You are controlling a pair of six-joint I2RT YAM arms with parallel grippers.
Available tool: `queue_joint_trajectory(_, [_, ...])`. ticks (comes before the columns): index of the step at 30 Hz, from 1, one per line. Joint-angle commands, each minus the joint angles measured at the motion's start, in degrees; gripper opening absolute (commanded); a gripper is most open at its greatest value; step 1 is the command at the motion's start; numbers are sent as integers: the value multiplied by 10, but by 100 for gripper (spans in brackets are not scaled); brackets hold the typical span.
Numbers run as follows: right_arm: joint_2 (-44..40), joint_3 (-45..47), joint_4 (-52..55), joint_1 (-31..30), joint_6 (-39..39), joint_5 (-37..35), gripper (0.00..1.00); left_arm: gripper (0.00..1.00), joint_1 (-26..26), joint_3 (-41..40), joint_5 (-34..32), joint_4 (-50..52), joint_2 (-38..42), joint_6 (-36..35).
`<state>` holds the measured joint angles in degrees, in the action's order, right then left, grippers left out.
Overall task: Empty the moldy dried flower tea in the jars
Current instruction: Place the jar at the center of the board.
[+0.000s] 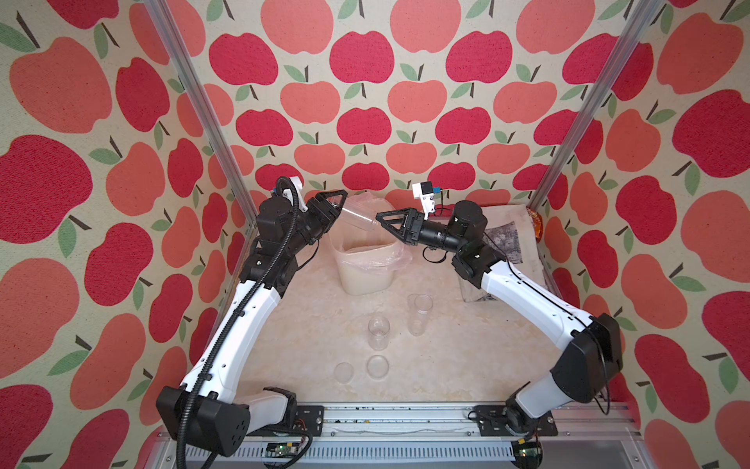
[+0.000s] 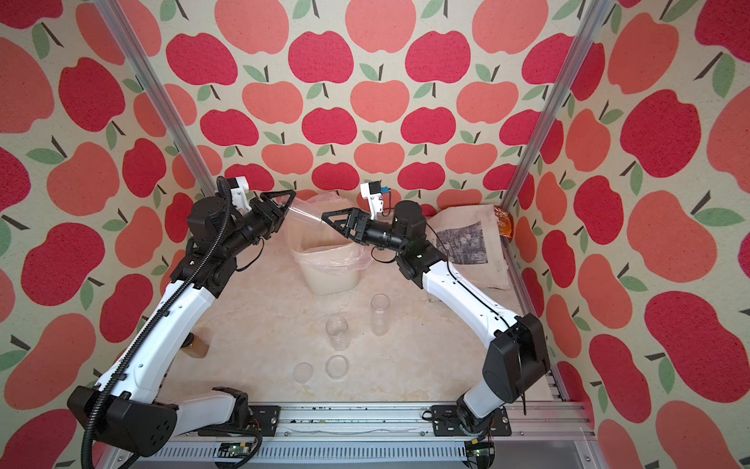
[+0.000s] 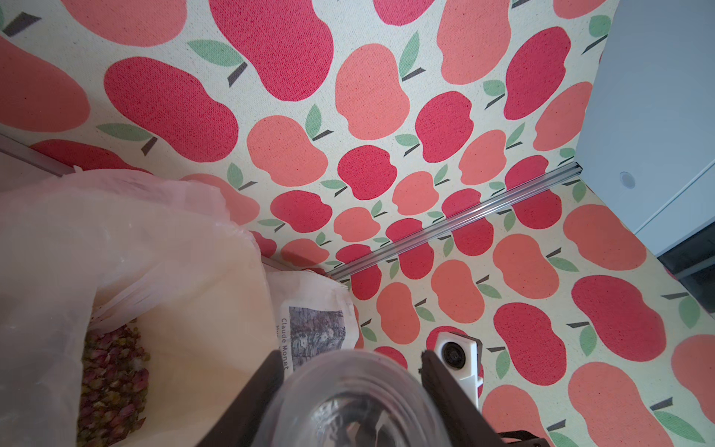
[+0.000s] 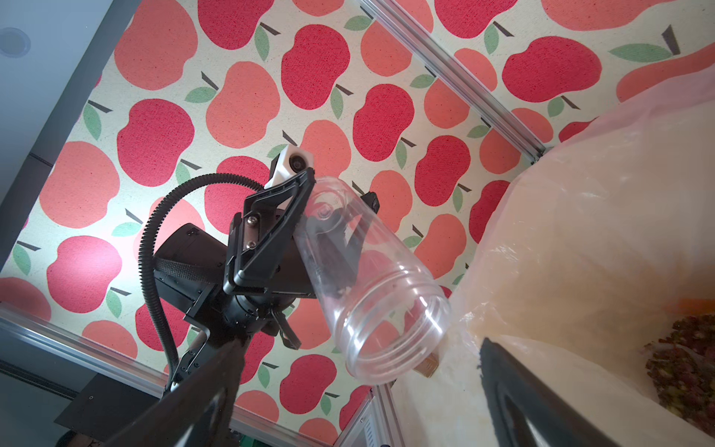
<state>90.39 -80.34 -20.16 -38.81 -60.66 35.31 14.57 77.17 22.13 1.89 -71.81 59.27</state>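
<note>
Over the cream bin [image 1: 365,280], the left gripper [image 1: 340,207] is clamped tight on the base of a clear jar [image 1: 359,219] — long axis slanting, open mouth pointing down toward the right gripper [image 1: 384,222], whose jaws gape wide, holding nothing. The tea [image 3: 112,379] lies inside the bin.

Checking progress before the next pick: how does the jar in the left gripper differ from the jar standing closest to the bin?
Pose: the held jar is tipped, mouth toward the bin; the standing jar is upright on the table. Grip: the left gripper clamps the held jar; nothing grips the standing jar. Shared: both are clear and look empty.
</note>
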Motion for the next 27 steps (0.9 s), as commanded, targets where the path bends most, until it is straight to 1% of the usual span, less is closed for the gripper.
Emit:
queue_joint_trajectory(1, [14,-26,-28,-7,-15,9,99,0,-3,-4,16,-31,19,14])
queue_joint_trajectory(6, [31,-39,-36,-12,-25,5,99,0,-3,-8,19,-36,22,20])
queue_joint_trajectory(12, [61,-62,-83,-24,-68,19,99,0,-3,-15,27,-46,20,32])
queue_joint_trajectory(14, [70,-68,-98,-28,-82,21,97,0,-3,-18,29,-49,21,35])
queue_joint_trajectory(18, [88,-84,-117,-36,-103,26,87,0,-3,-22,28,-50,21,36])
queue_joint_trajectory(27, [110,-96,-143,-43,-125,27,65,0,-3,-39,31,-62,25,46])
